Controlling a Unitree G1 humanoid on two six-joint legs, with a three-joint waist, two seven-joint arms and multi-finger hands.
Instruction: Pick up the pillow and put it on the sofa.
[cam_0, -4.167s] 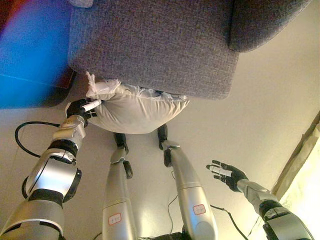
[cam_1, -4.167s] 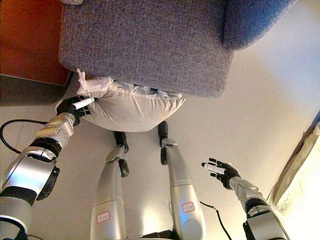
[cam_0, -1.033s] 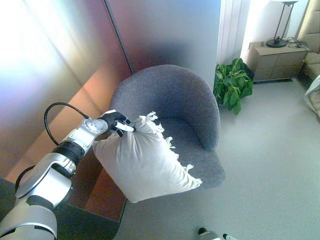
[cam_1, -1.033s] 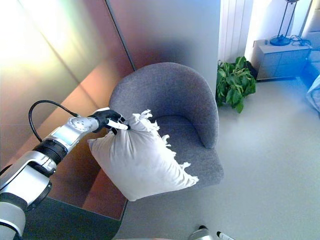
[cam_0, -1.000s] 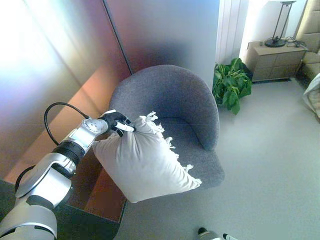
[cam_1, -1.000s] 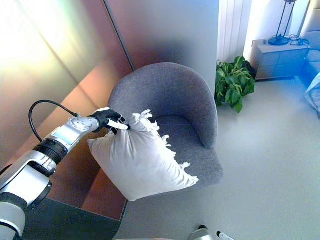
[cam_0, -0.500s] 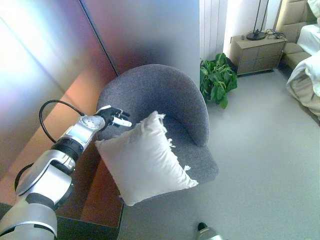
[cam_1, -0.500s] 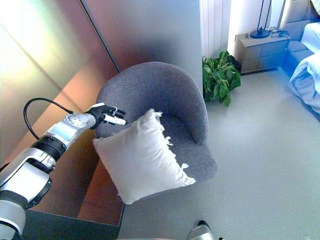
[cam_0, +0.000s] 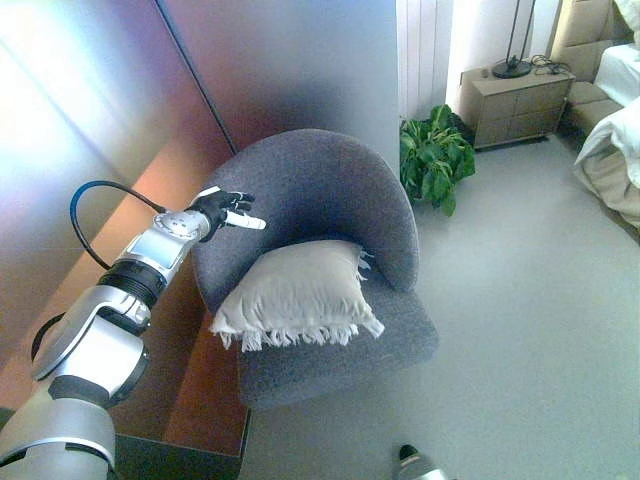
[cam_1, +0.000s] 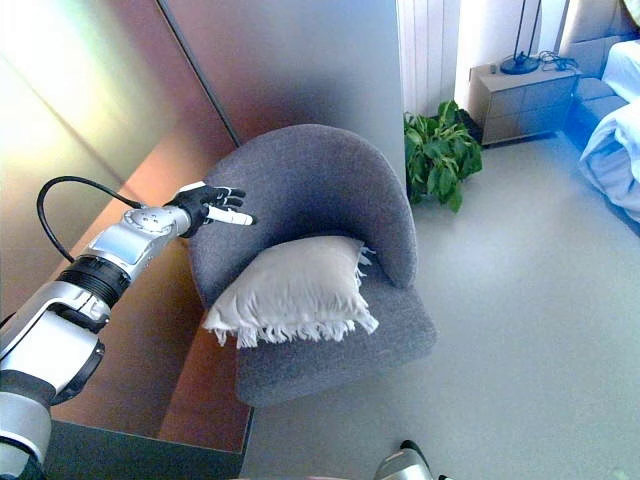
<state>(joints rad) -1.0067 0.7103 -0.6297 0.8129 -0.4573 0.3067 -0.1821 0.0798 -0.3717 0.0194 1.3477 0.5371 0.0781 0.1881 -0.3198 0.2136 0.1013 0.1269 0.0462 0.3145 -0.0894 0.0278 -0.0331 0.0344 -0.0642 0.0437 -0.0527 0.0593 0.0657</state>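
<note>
We are seeing no readable writing on anything here. Our left hand (cam_0: 222, 208) is hovering with its fingers spread and straight, holding nothing, level with the upper left rim of the chair (cam_0: 330, 180). Below and to the right of the hand, the pillow (cam_0: 298, 293) is lying flat on the seat, well apart from the fingers: soft pale cloth, roughly square, with a fringe hanging along its front edge. The chair is a rounded tub of coarse grey fabric with a curved back. Farther right of the hand, a leafy plant (cam_0: 432, 165) is standing beside a low cabinet (cam_0: 512, 104), and open pale floor (cam_0: 530, 330) is stretching out past the chair's front.
</note>
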